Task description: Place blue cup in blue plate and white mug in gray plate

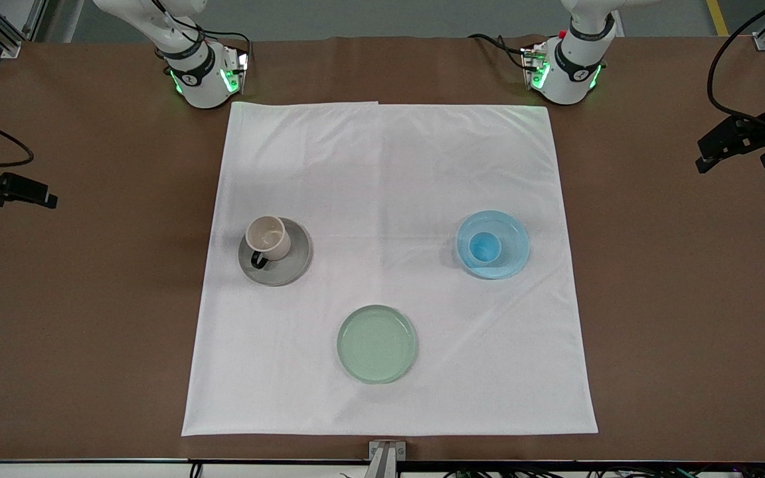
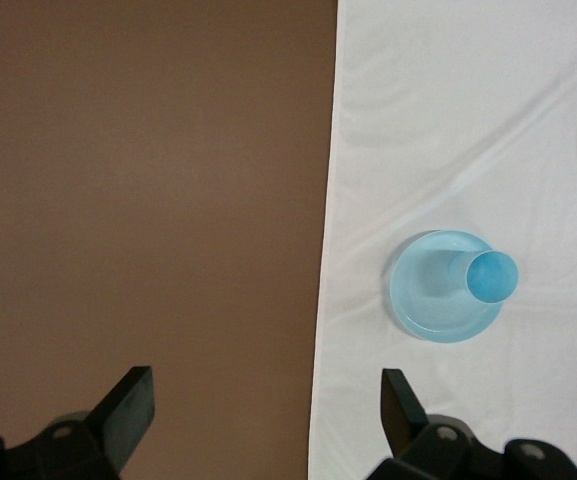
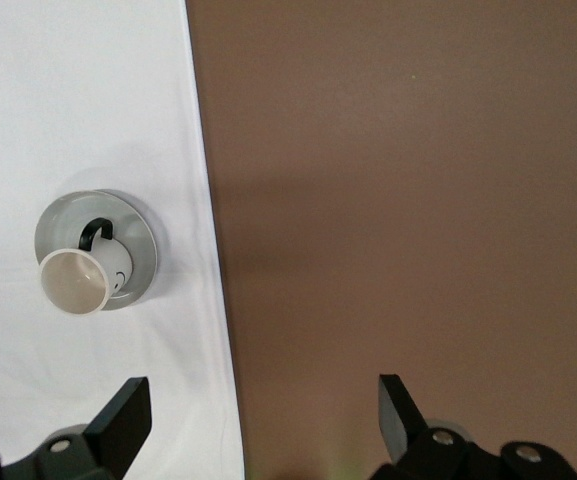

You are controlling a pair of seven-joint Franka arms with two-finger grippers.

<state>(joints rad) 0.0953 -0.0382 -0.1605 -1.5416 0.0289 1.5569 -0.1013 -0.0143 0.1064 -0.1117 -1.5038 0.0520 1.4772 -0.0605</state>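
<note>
Nearest, an empty pale green round plate (image 1: 376,344); the small light-blue tapered cup (image 1: 485,247) and handled cream-white mug (image 1: 267,238), light, rigid, rim-graspable, sit plated, left gripper (image 2: 268,410) and right gripper (image 3: 265,415) wide open, empty.

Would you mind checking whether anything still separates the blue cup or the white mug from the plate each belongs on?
Nothing visible does: the blue cup already stands in the blue plate, and the white mug on the gray plate. Both claws hang open off the cloth.

Creased white cloth (image 1: 389,199) on matt brown tabletop (image 1: 90,299); glossy, smooth-looking plates & cups.
</note>
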